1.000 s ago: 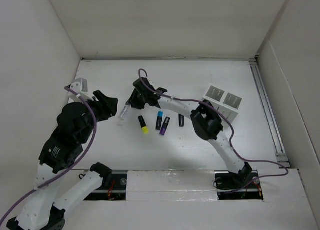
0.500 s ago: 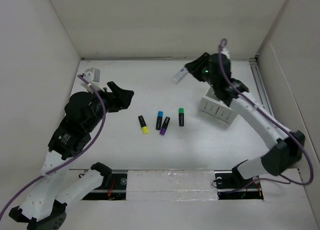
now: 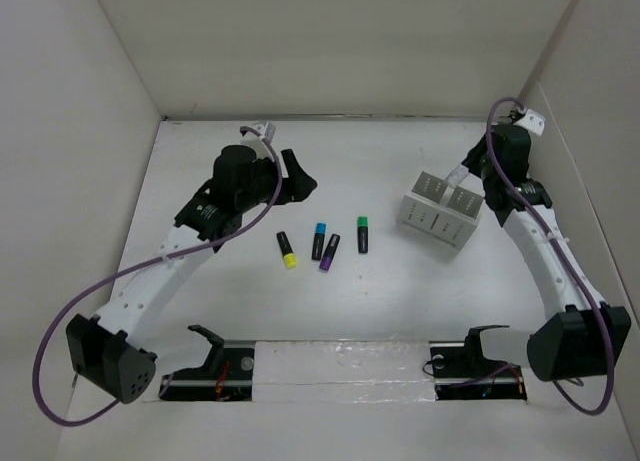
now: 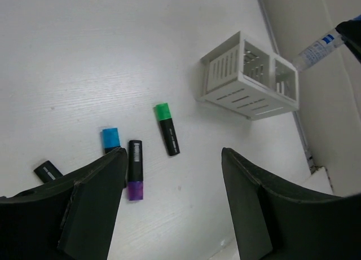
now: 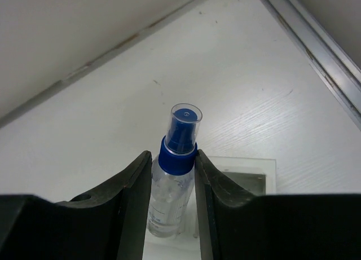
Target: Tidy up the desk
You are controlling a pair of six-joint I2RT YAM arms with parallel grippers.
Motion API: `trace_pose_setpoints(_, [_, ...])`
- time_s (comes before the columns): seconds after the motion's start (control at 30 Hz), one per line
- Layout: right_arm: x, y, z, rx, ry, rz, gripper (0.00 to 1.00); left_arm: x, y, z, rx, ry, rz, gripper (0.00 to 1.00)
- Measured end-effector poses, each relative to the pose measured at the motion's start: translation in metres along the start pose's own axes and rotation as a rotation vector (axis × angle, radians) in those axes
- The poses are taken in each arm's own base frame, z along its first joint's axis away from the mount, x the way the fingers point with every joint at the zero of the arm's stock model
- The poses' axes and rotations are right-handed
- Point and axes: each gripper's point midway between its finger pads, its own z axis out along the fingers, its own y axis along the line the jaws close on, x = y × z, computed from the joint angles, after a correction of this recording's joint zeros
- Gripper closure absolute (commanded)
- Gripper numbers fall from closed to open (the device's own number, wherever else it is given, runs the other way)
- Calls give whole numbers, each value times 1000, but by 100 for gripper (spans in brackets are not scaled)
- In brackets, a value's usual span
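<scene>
Evidently little was tidied: from above, four highlighters (image 3: 329, 252) lay loose mid-worktop (image 3: 350, 301) near the white holder (image 3: 442, 213); the left wrist view showed the left pincer (image 4: 174, 158) wide and empty; the right wrist view showed the right pincer (image 5: 173, 158) clamping a spray bottle (image 5: 175, 181) at that holder.

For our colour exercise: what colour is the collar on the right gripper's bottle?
Blue; the bottle shows best in the right wrist view.
</scene>
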Motion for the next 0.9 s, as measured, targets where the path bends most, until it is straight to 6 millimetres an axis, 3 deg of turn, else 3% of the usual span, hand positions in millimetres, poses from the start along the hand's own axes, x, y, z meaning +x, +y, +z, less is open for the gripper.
trace_pose_setpoints(0.13, [28, -7, 27, 41, 80, -84, 95, 13, 7, 28, -102, 47, 85, 35])
trace_pose_setpoints(0.23, [42, -5, 35, 41, 114, -120, 94, 21, -31, 33, -81, 40, 189, 34])
trace_pose_setpoints(0.33, [46, 5, 36, 16, 114, -139, 94, 20, -59, 20, -25, 2, 220, 34])
trace_pose_setpoints(0.5, [60, 21, 44, 6, 122, -177, 90, -11, -62, -9, -17, -127, 164, 35])
trace_pose_setpoints(0.6, [79, 28, 49, 18, 146, -220, 87, -10, -57, -20, -23, -143, 132, 35])
trace_pose_setpoints(0.7, [94, 36, 48, 28, 152, -259, 68, 1, -45, -28, -49, -137, 100, 35])
trace_pose_setpoints(0.73, [98, 39, 47, 32, 149, -268, 50, 5, -39, -32, -62, -131, 92, 35])
trace_pose_setpoints(0.77, [101, 40, 46, 34, 146, -273, 42, 7, -35, -37, -72, -132, 81, 35])
trace_pose_setpoints(0.83, [105, 44, 43, 36, 142, -278, 28, 7, -31, -47, -86, -142, 62, 35])
trace_pose_setpoints(0.9, [106, 50, 39, 29, 134, -287, 24, 2, -28, -59, -94, -168, 45, 34])
